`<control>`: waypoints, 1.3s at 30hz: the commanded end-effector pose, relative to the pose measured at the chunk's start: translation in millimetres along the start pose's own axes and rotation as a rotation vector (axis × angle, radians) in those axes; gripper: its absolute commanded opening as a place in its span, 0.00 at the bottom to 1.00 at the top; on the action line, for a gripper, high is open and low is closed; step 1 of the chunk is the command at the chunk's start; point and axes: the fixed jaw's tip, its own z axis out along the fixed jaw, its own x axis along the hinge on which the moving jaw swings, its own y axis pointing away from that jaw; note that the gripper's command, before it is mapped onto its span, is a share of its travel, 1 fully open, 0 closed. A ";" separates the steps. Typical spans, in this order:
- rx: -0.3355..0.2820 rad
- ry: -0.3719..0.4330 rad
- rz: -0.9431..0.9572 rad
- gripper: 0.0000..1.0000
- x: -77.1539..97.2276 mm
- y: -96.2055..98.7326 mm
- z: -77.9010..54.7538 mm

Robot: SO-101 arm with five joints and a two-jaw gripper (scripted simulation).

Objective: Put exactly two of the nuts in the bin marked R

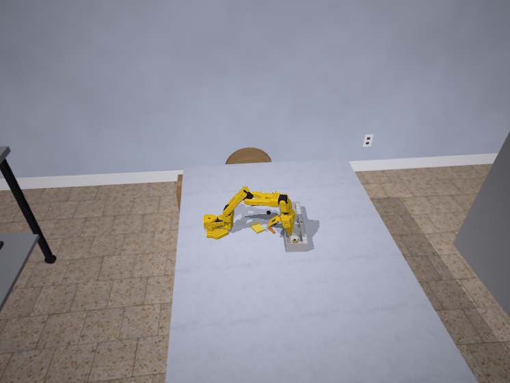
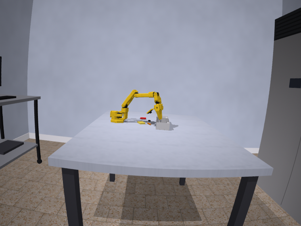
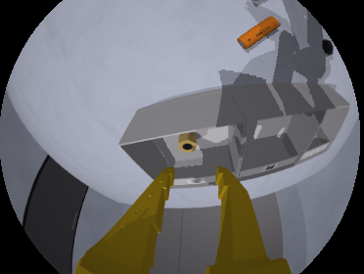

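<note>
A grey bin (image 1: 296, 232) with several compartments stands on the table to the right of the arm; it also shows in the exterior view (image 2: 162, 124) and in the wrist view (image 3: 248, 131). I cannot read any mark on it. A brass nut (image 3: 187, 144) lies in the bin's near end compartment, and it also shows in the top view (image 1: 294, 239). My gripper (image 3: 195, 172) hangs just above that compartment, its fingers slightly apart with nothing between them. It also shows over the bin in the top view (image 1: 284, 226).
A flat yellow block (image 1: 258, 227), a small orange piece (image 3: 256, 33) and a small black thing (image 1: 268, 213) lie on the table between the arm's base and the bin. A red piece (image 2: 143, 118) lies further back.
</note>
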 end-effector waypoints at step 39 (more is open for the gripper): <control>0.013 0.098 0.101 0.17 9.6 -5.9 -27.9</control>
